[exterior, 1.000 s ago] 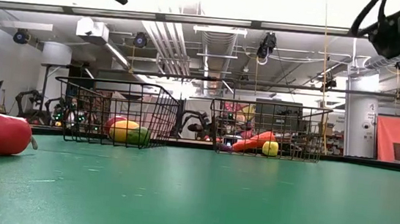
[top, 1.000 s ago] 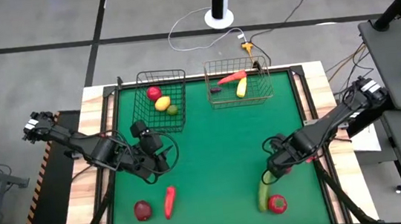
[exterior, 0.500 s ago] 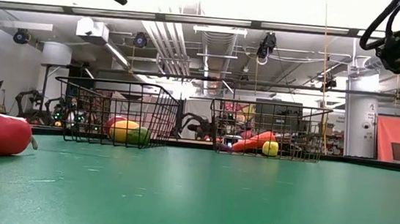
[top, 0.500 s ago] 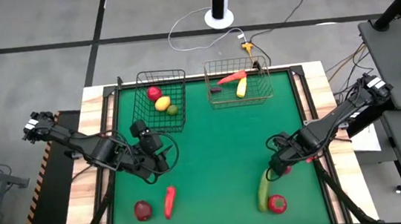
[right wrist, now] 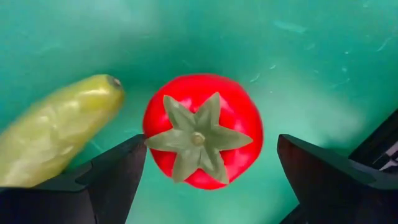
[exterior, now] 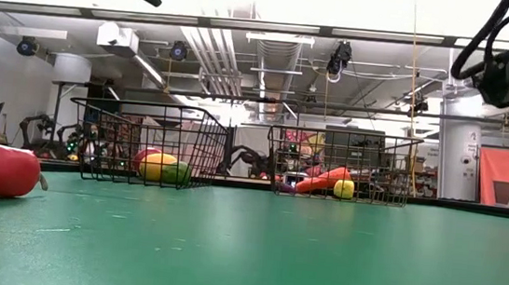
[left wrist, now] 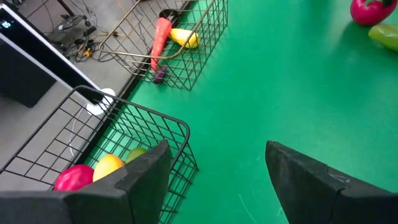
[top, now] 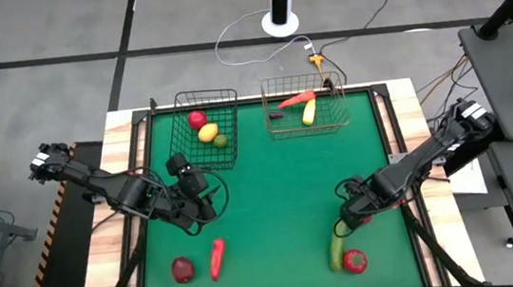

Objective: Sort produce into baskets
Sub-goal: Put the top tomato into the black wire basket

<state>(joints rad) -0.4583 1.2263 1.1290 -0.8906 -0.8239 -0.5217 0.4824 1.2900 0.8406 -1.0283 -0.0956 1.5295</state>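
Observation:
A red tomato [right wrist: 202,140] with a green star top lies on the green mat near the front right, beside a green cucumber [right wrist: 56,134]. My right gripper [right wrist: 211,142] hangs open above the tomato, pointing down, with a finger on either side of it and not touching it. My left gripper [top: 207,204] waits open over the mat's left part, holding nothing. The black basket [top: 209,127] at the far edge holds red, yellow and green fruits. The silvery basket [top: 305,105] holds a carrot, a yellow piece and a purple one. A red pepper [top: 217,258] and a dark red fruit [top: 183,269] lie at the front left.
Both baskets stand side by side at the mat's far edge, seen also in the low view as the black basket [exterior: 147,143] and the silvery basket [exterior: 341,165]. The mat's middle [top: 276,189] is bare. Wooden boards border the mat on both sides.
My right gripper has come down toward the tomato, staying open. My left arm has kept still.

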